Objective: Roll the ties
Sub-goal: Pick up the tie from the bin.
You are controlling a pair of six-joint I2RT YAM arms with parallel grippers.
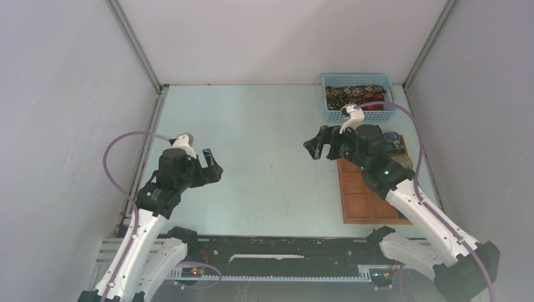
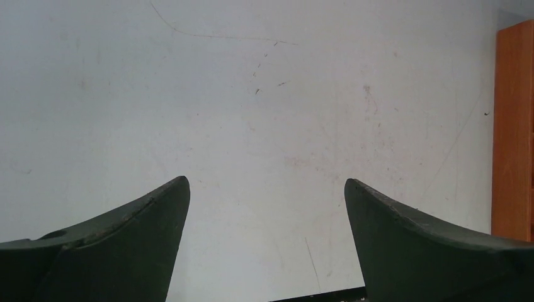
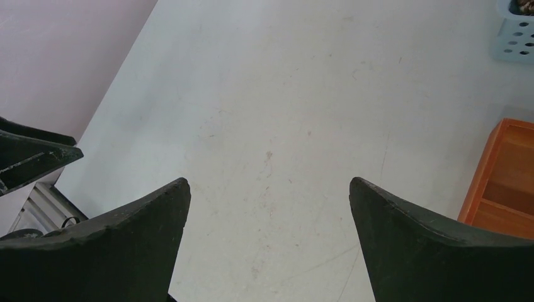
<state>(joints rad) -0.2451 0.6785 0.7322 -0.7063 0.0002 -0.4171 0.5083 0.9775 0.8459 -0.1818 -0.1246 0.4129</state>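
The ties lie bunched in the blue mesh basket (image 1: 327, 113) at the back right: a dark brown one with tan print (image 1: 342, 95) and a black and red-orange one (image 1: 376, 104). A blue-green bit of fabric (image 1: 391, 135) shows in the tray behind my right arm, mostly hidden. My left gripper (image 1: 216, 167) is open and empty over bare table at the left, as the left wrist view (image 2: 266, 182) shows. My right gripper (image 1: 317, 143) is open and empty over the table, left of the tray, and it shows the same in the right wrist view (image 3: 269, 181).
The orange-brown compartment tray (image 1: 368, 198) lies along the right side, partly under my right arm; its edge shows in the left wrist view (image 2: 513, 126) and the right wrist view (image 3: 504, 182). The basket's corner (image 3: 516, 34) shows there too. Grey walls enclose the table.
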